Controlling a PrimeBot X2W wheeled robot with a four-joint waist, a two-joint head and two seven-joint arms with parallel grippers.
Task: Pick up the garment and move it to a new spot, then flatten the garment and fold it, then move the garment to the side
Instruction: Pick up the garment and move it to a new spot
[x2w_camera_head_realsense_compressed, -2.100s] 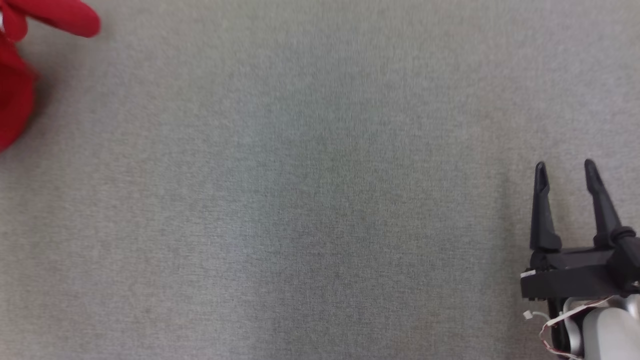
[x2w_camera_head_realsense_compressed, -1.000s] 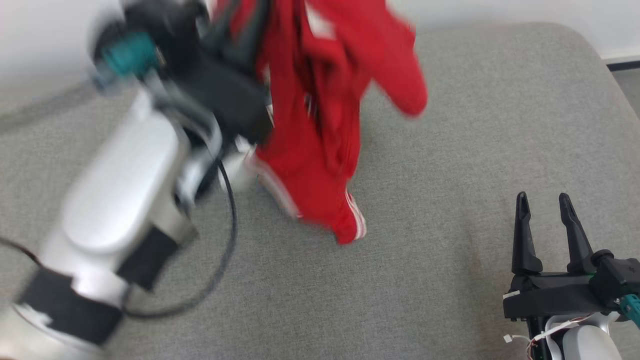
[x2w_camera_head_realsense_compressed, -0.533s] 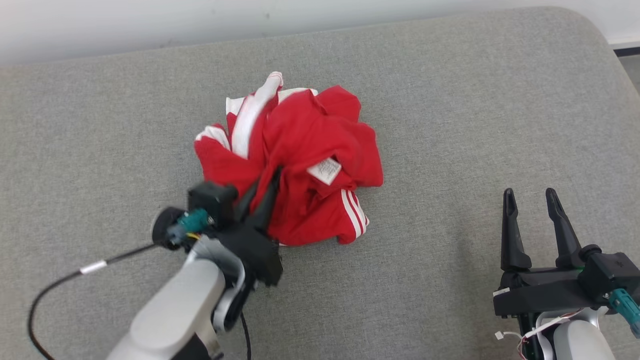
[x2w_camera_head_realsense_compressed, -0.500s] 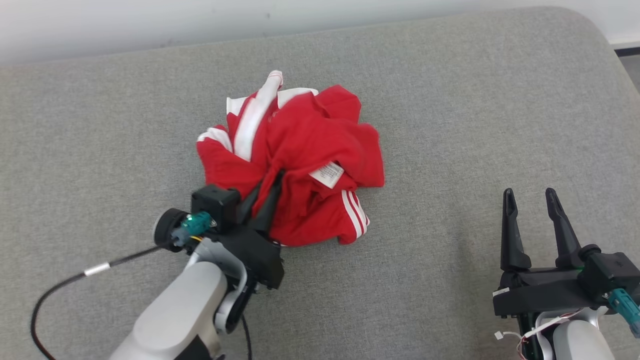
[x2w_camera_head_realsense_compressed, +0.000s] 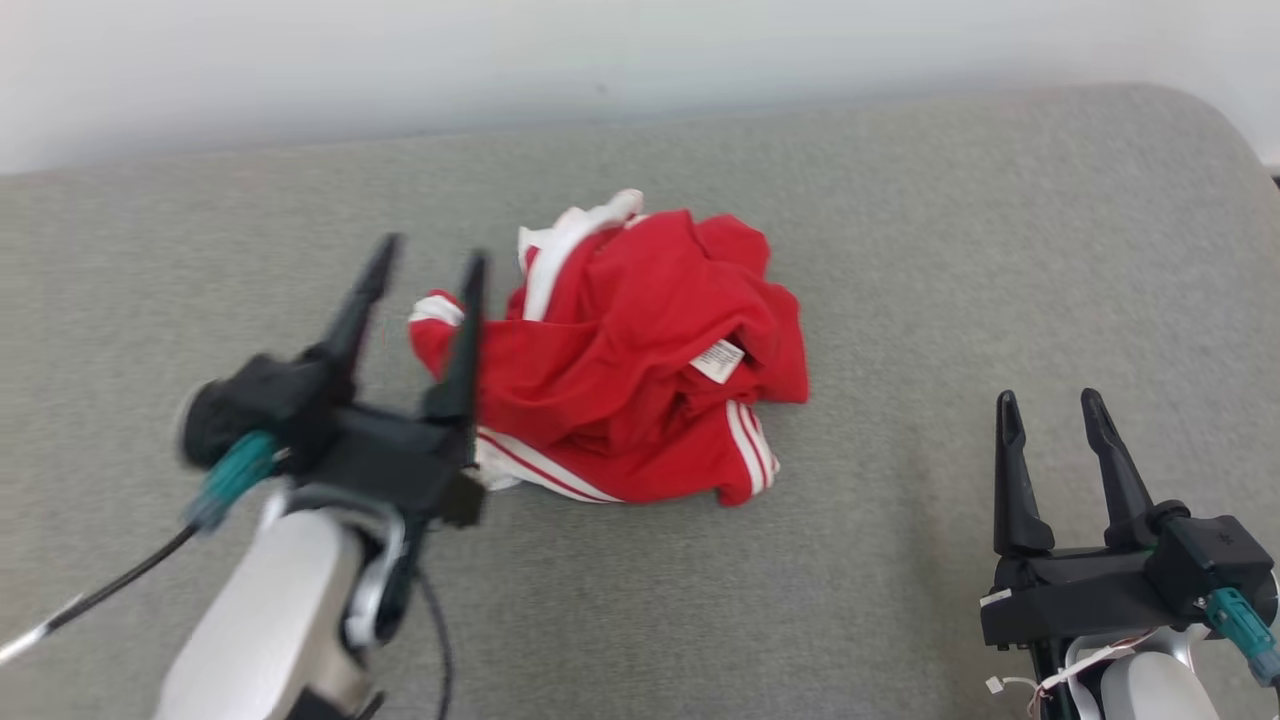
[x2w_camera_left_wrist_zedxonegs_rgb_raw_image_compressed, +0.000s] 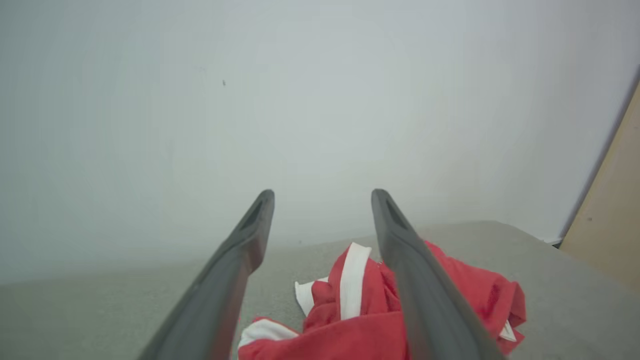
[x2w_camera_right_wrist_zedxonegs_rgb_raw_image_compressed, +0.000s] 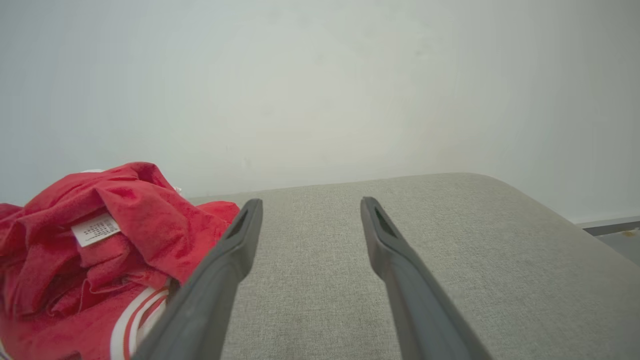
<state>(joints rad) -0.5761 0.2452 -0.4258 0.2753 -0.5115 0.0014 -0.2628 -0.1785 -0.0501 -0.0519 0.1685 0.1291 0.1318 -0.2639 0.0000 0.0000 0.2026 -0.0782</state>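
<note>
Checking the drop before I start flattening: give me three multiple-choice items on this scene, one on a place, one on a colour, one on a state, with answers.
1. Where is the garment?
A. On the floor.
B. Crumpled on the grey cushion.
C. Draped over a chair.

2. What colour are its stripes?
A. Black.
B. Blue.
C. White.

3. The left gripper: how are its jaws?
A. Open, gripping nothing.
B. Shut on the garment.
C. Shut, empty.

Answers: 1 B, it lies heaped on the cushion; 2 C, white bands cross the red cloth; 3 A, the jaws stand apart with no cloth clamped.
</note>
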